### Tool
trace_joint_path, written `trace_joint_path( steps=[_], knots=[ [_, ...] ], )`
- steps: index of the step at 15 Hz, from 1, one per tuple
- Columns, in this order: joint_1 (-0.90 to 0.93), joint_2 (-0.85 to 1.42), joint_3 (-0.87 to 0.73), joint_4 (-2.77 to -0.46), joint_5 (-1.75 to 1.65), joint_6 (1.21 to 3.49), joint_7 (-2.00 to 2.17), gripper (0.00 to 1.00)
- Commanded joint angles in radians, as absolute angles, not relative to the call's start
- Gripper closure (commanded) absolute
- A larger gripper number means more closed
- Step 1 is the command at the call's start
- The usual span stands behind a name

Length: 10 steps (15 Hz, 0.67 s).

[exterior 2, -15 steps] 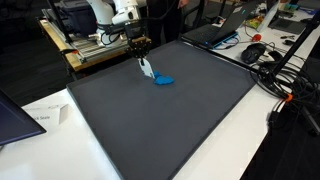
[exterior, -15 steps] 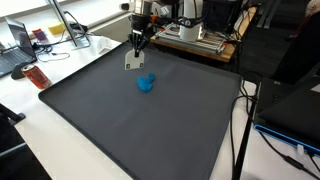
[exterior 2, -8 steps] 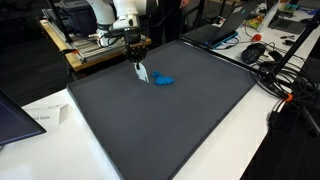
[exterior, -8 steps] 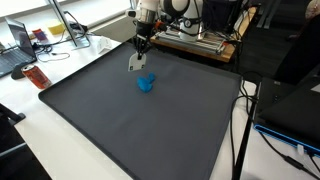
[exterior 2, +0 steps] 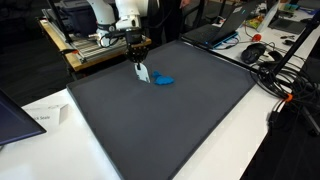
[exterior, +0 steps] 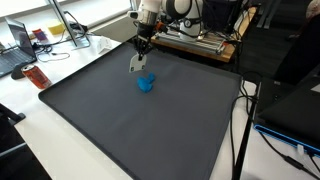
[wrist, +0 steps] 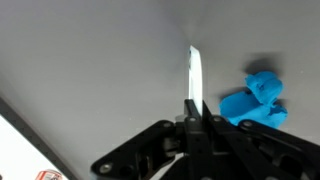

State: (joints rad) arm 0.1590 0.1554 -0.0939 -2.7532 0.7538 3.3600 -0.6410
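1. The worktop (exterior: pixel 20 100) is carrying one dark grey mat (exterior: pixel 130 130), which is covering most of it in both exterior views (exterior 2: pixel 170 130).

2. One robot arm (exterior: pixel 160 8) is reaching over the mat from the worktop edge beside its mount.

3. One claw (exterior: pixel 139 50) is pointing down at a tilt near that edge, toward the middle of its length (exterior 2: pixel 138 62). In the wrist view the claw (wrist: pixel 196 120) is clamping its fingers on a thin white card.

4. One blue lump (exterior: pixel 146 83) is lying on the mat just beside the claw, on the side facing the middle of the worktop (exterior 2: pixel 163 79). In the wrist view the blue lump (wrist: pixel 255 100) is sitting to one side of the card, close to it but not touching.

5. One card (exterior: pixel 136 62) is hanging upright from the claw (exterior 2: pixel 142 73). In the wrist view it is showing edge-on (wrist: pixel 194 75). Its lower edge appears to be hanging just clear of the mat, though contact cannot be ruled out.

Step in hand, as judged: the claw is carrying the card in the air beside the blue lump.

Next move, as judged: any lowering or sideways travel is calling for a firm grip, a vertical card and clearance from the blue lump.
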Motion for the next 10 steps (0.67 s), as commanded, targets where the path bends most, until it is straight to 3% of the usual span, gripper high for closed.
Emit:
trace_joint_path(
  steps=[1, 10],
  knots=[
    [0.299, 0.2, -0.193, -2.734, 0.86, 3.419, -0.719, 0.99],
    [0.636, 0.284, -0.467, -2.645, 1.216, 3.389, -0.975, 0.99]
  ],
)
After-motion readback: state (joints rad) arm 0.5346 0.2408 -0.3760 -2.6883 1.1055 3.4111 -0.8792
